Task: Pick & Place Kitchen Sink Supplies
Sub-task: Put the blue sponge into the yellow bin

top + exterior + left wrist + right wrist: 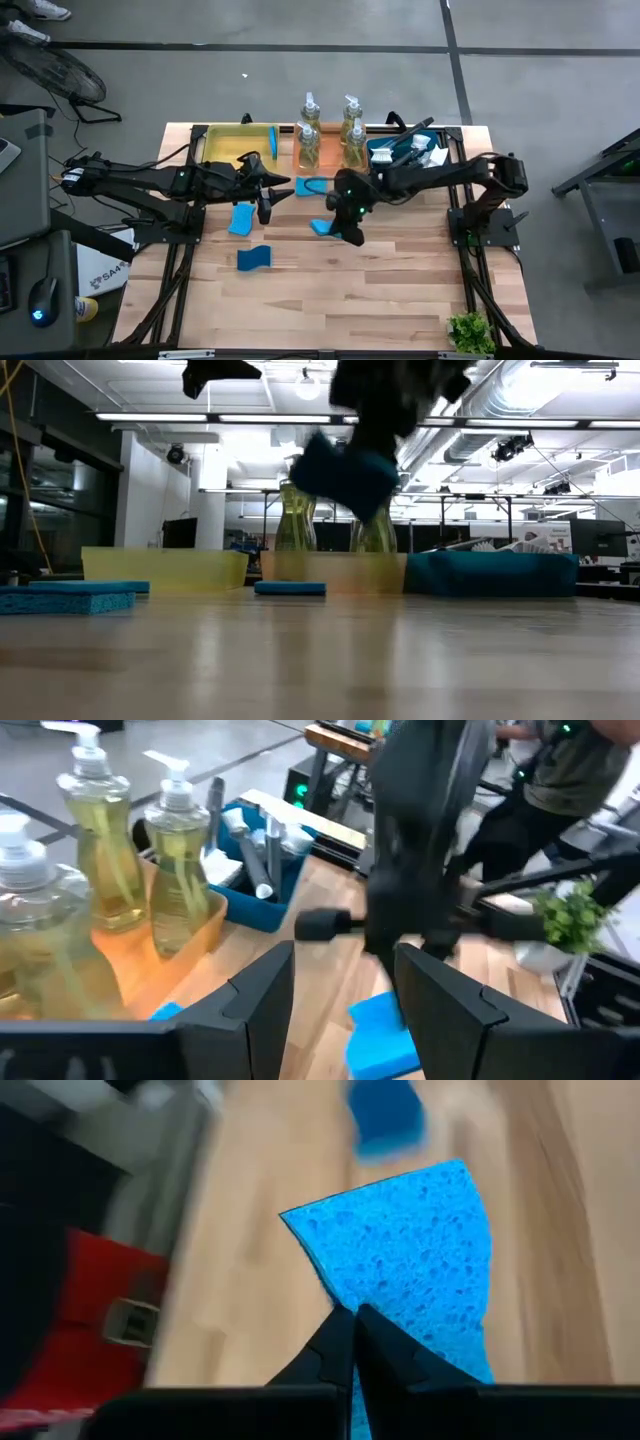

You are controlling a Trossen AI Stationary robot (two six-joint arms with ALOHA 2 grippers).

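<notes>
My right gripper [338,229] hangs over the middle of the bench [400,290], its jaws pinched together on a corner of a blue sponge [420,1260]. In the low view that sponge [345,470] hangs clear above the wood, in front of the orange tray [330,158].

My left gripper [268,200] hovers on the yellow tray's [222,142] near side, just off the orange tray's near left corner. Its jaws stand apart and nothing sits between them. Through its wrist view I see my right arm close ahead, so the gap between my two arms is narrow.

Using the orange tray as my mark: four pump bottles [310,110] stand inside it in two rows. The yellow tray stands just off its left side and has a sponge [272,139] standing on edge against its own right wall. The blue tray [385,152] sits against its right side and holds the dish brushes [425,150]. A curled sponge [310,185] lies just in front of the orange tray's near edge. Another sponge [240,218] lies on the near left side of it, under my left arm, and one more sponge [253,257] lies farther toward the near edge.

The near half of the bench, beyond those sponges, is open wood. A small green plant [470,332] stands at the near right corner, well apart from the orange tray.
</notes>
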